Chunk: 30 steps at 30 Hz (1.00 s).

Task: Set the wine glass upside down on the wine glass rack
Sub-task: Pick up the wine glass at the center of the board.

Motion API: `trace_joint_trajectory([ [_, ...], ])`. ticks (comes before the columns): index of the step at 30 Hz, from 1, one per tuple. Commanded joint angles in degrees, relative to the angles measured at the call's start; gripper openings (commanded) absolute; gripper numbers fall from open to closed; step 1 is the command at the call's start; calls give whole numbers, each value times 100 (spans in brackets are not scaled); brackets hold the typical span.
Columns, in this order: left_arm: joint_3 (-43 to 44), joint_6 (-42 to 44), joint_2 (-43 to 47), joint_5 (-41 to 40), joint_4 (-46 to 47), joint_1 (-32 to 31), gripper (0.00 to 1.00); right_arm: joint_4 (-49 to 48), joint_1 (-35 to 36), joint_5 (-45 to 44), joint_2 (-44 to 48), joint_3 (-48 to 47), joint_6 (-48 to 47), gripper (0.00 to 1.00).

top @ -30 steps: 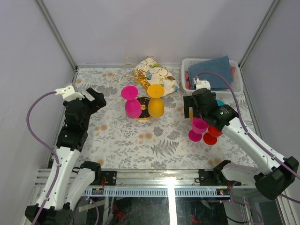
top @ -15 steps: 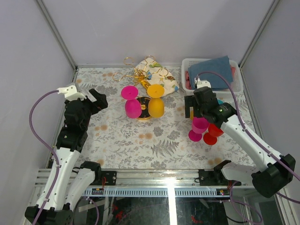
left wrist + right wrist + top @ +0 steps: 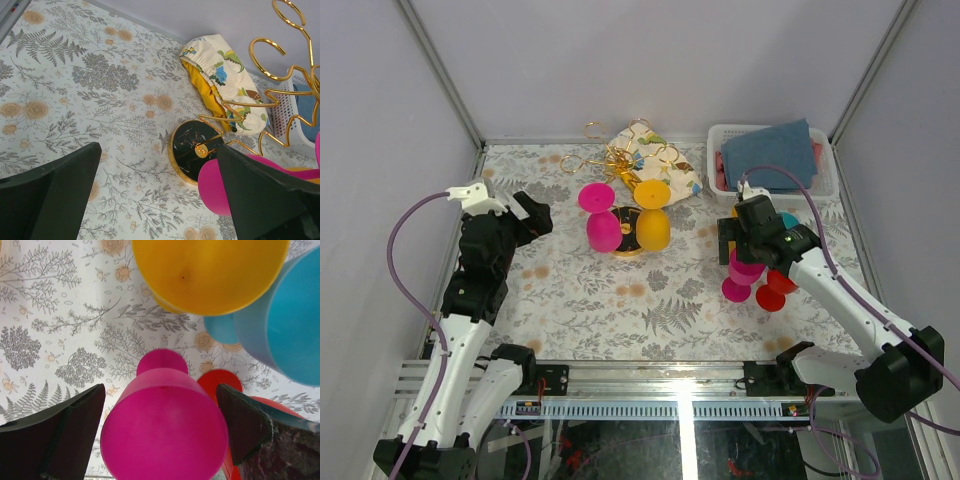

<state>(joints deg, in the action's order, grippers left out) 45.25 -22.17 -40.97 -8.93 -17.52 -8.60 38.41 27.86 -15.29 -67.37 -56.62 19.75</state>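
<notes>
The gold wire rack (image 3: 620,163) stands at the back middle on its round black base (image 3: 628,222). A magenta glass (image 3: 603,230) and a yellow glass (image 3: 653,228) hang on it upside down. My right gripper (image 3: 742,250) is open, its fingers on either side of the bowl of another magenta wine glass (image 3: 744,270), which stands upright on the table. In the right wrist view this glass (image 3: 165,425) fills the gap between the fingers without clear contact. My left gripper (image 3: 527,212) is open and empty, left of the rack. The left wrist view shows the base (image 3: 192,145) and loops (image 3: 265,50).
A red glass (image 3: 775,285), a blue glass (image 3: 788,220) and a yellow glass (image 3: 210,270) crowd round the magenta one. A white basket (image 3: 720,140) holding a blue cloth is at the back right. A patterned cloth (image 3: 670,165) lies behind the rack.
My right gripper has moved slightly nearer and lower around the magenta glass. My left gripper has shifted a little to the right.
</notes>
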Motion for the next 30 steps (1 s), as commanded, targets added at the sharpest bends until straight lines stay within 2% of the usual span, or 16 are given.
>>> trace_joint_trajectory([
  [1,-53,104,37,136,143,-19,100,244,-45,278,164,-3,181,99],
  [12,-76,104,53,146,143,-19,100,450,-51,785,49,-123,123,99],
  [26,-85,97,71,117,161,-19,100,801,-38,1002,-180,-215,69,100],
  [30,-75,92,80,102,161,-19,100,779,-41,933,-134,-252,36,88],
])
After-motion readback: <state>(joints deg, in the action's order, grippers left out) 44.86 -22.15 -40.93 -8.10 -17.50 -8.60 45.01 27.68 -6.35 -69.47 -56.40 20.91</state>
